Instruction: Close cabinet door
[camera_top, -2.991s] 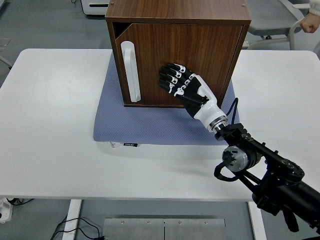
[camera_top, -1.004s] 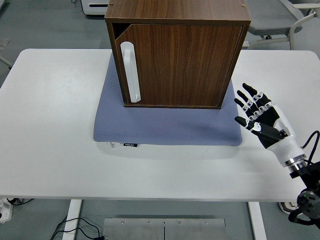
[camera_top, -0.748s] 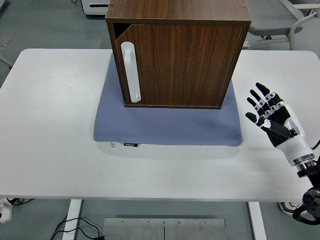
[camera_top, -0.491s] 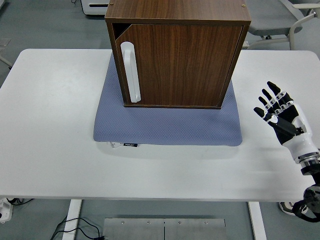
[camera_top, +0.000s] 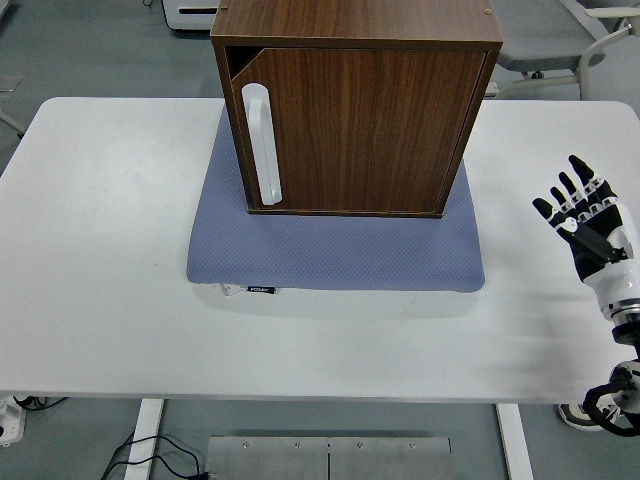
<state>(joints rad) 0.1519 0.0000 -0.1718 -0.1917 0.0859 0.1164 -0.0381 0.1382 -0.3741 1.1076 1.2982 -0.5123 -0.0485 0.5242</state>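
Right robot hand (camera_top: 590, 225) splayed, empty — well apart from cabinet door (camera_top: 350, 130).

- Blue-grey mat (camera_top: 330, 250) spread on a white table (camera_top: 110, 250), small label at its near edge.
- Grey chair (camera_top: 545, 35) at upper right, beyond the table.
- White appliance (camera_top: 190, 12) at top, partly cut off.
- Black cables (camera_top: 150, 455) on the floor under the near edge, beside a metal plate (camera_top: 328, 458).
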